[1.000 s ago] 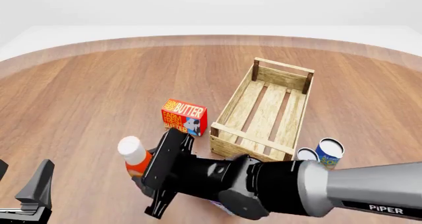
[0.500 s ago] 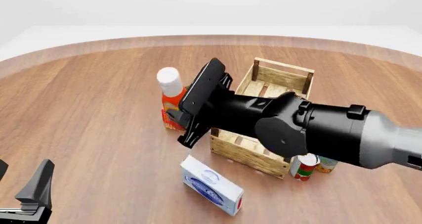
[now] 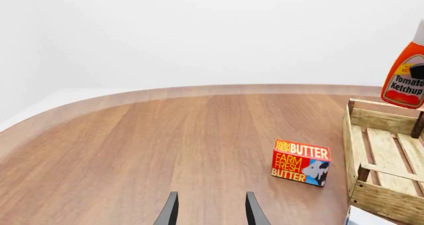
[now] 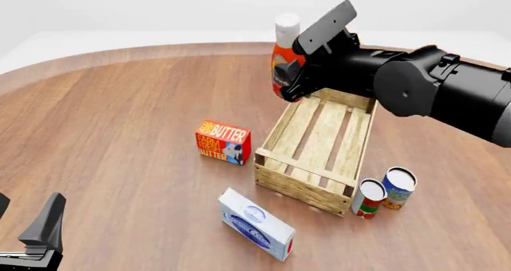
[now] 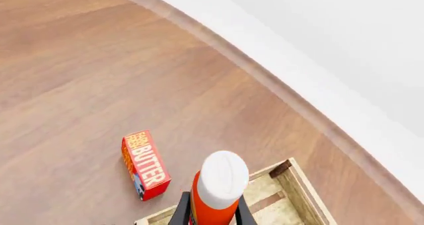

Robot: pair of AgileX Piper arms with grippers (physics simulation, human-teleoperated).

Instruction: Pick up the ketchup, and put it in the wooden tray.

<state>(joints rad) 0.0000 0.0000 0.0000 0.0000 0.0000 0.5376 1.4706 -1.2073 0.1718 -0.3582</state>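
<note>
The ketchup, a slim orange-red plastic bottle with white cap, hangs upright above the far end of the long light-wood slatted wooden tray, clamped in the right tool; lowering and release remain.

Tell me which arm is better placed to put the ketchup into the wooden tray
Right. Its pincer already grips the ketchup, held upright in the air over the far end of the wooden tray. The left pincer is open and holds nothing, low at the near left, away from the tray.
</note>
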